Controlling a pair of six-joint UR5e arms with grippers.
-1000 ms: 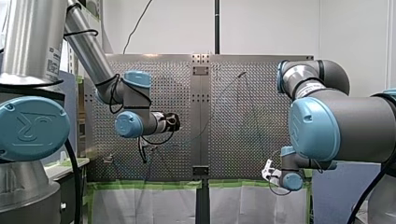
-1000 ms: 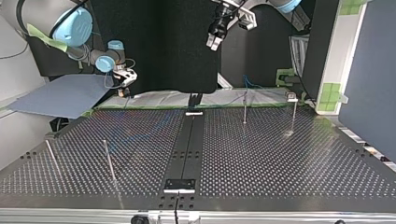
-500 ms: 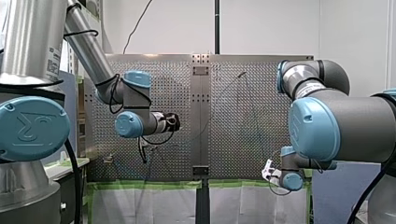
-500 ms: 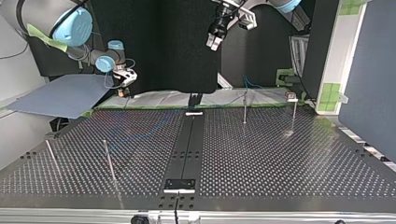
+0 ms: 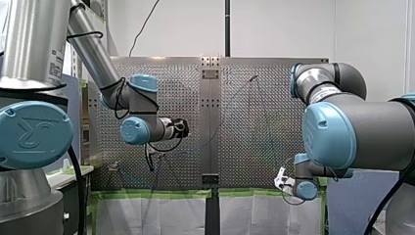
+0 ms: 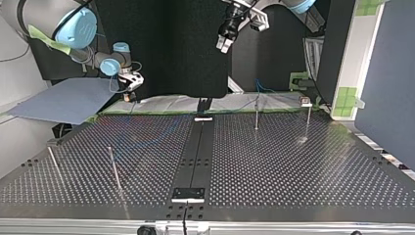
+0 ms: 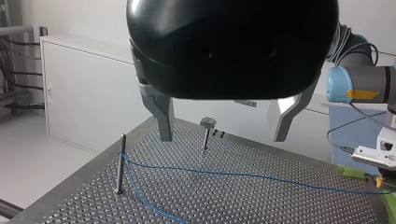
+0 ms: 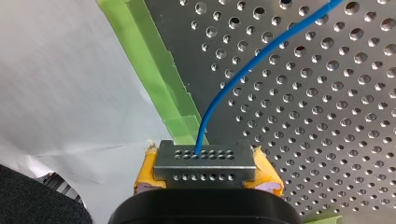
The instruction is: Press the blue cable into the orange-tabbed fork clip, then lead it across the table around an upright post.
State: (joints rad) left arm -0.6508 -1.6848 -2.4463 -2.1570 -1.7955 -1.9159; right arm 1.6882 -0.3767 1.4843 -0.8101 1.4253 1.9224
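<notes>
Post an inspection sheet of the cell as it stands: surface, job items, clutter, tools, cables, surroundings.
Surface: perforated table, bare metal, with a black centre strip.
Job's things: blue cable bends at an upright post. The clip on a stem stands beyond it, apart from the cable. No orange tab can be made out.
Clutter: nothing seen.
Grippers: left tool is open above the table and holds nothing. Right tool, with yellow pads, grips a perforated metal block that the blue cable runs into, at the table's edge.
Cables: blue cable runs from the post across the table towards the right tool.
Surroundings: green tape along the table's edge, white sheet beside it, white cabinet behind the table.
</notes>
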